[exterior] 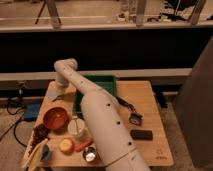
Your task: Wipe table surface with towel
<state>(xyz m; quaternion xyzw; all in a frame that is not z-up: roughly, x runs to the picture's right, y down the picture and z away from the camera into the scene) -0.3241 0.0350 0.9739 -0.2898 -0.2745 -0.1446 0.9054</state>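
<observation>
Gripper: positioned low over the table's far-left corner; open or closed state cannot be determined. Towel: pale patch at the same corner, just beside the gripper. Green tray: far edge, centre. Bowl: left edge.

1 camera looks down from behind the arm over the table, gripper at its far-left corner.
</observation>
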